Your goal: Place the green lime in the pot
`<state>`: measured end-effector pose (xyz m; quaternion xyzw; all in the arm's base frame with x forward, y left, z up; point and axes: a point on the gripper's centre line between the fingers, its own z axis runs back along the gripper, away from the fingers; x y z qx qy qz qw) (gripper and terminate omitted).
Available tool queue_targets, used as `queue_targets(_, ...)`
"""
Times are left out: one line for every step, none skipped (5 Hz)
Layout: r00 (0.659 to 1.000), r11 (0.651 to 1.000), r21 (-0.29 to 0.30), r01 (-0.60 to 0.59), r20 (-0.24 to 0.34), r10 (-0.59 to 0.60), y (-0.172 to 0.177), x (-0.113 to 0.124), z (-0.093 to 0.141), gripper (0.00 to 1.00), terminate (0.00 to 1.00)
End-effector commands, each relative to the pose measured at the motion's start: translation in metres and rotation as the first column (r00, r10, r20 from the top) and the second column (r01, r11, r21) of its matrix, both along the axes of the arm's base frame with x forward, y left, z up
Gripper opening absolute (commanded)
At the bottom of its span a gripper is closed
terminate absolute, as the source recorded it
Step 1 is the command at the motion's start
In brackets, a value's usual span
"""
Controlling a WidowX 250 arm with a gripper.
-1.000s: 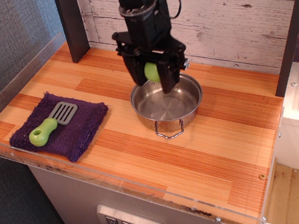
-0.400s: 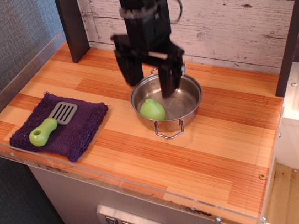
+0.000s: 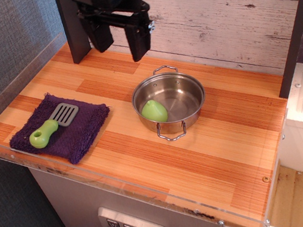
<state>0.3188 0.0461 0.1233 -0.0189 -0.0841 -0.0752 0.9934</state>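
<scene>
The green lime (image 3: 154, 111) lies inside the pot (image 3: 190, 88), against its front left wall. The pot is a shallow shiny steel one with two wire loop handles and stands in the middle of the wooden counter. My gripper (image 3: 120, 43) is black, open and empty. It hangs high above the back left of the counter, well up and left of the pot, with its two fingers (image 3: 139, 39) spread wide apart.
A purple cloth (image 3: 81, 132) lies at the front left with a grey slotted spatula (image 3: 50, 125) with a lime-green handle on it. A dark post (image 3: 73, 28) stands at the back left, and a clear plastic rim (image 3: 121, 180) edges the counter.
The gripper let the lime drop into the pot, opened, then rose and moved back and to the left, away from the pot. The lime now rests in the pot.
</scene>
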Motion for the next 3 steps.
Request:
queue_targets(0.999,0.999,-0.035,0.013,0.037,-0.012,0.0145,-0.0133,0.0189,1.0,0.0)
queue_targets(0.999,0.999,-0.035,0.013,0.037,-0.012,0.0145,-0.0133,0.0189,1.0,0.0)
queue_targets(0.999,0.999,-0.035,0.013,0.037,-0.012,0.0145,-0.0133,0.0189,1.0,1.0)
